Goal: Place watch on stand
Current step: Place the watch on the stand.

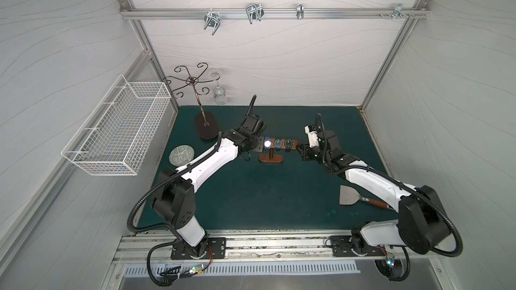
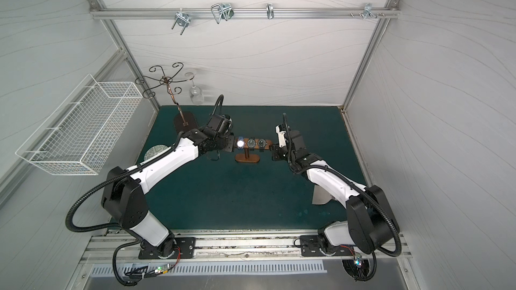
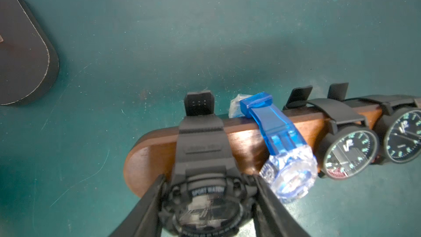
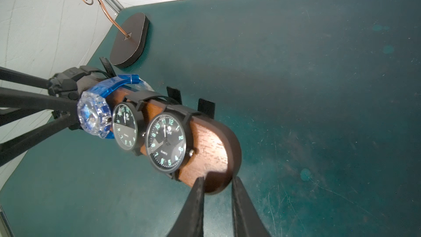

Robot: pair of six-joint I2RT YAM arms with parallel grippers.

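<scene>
On the counter (image 1: 251,196), the left hand (image 3: 209,178), jaws half apart, clasps the black sport watch (image 3: 205,208) by its case, strap already looped over the stand (image 3: 152,156); the right hand (image 4: 218,180) pinches its other end, likely steadying it.

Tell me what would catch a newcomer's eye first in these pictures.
The low brown wooden T-shaped stand mid-table, its crossbar carrying a translucent blue plastic watch beside two round black green-numbered watches. The left claw grips a chunky black sport watch at one end of the bar; the right claw pinches the other end.
</scene>
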